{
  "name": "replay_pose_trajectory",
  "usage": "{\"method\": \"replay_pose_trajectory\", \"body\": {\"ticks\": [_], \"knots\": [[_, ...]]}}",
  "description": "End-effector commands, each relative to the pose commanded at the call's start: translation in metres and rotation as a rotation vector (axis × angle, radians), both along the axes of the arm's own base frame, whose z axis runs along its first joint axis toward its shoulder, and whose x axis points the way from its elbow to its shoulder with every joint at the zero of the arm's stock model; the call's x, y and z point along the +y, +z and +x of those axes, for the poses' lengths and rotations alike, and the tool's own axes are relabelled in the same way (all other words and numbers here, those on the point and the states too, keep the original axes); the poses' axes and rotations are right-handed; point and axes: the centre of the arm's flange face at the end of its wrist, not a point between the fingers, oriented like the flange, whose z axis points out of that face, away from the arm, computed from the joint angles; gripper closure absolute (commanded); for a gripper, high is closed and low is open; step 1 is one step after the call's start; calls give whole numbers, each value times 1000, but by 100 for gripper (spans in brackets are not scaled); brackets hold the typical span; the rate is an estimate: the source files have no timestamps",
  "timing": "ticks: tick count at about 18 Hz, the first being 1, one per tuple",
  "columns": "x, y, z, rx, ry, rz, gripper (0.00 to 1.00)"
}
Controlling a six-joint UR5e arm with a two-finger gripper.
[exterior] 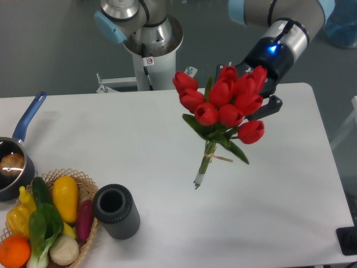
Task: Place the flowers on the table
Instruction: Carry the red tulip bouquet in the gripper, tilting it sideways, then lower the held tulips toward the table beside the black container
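Observation:
The flowers [223, 106] are a bunch of red tulips with green leaves and tied stems, hanging in the air above the white table [279, 201]. Their stem ends point down and to the left, clear of the tabletop. My gripper [257, 101] is behind the blooms at the upper right, shut on the flowers; the blooms hide most of its fingers, and only one dark finger [268, 109] shows on the right.
A dark cylindrical vase [116, 211] stands at the front left. Beside it is a wicker basket [83, 184] of vegetables and fruit. A blue-handled pot [14, 162] sits at the left edge. The robot base [148, 33] is behind the table.

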Motion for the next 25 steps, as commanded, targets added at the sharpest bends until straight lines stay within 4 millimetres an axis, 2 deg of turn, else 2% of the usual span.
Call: {"method": "replay_pose_trajectory", "body": {"ticks": [8, 12, 19, 23, 25], "knots": [[-5, 1, -2, 114, 95, -225, 73], [-12, -2, -1, 181, 166, -391, 73], [22, -29, 26, 260, 157, -623, 73], [47, -52, 47, 291, 114, -715, 73], [52, -65, 55, 274, 84, -736, 73]]}}
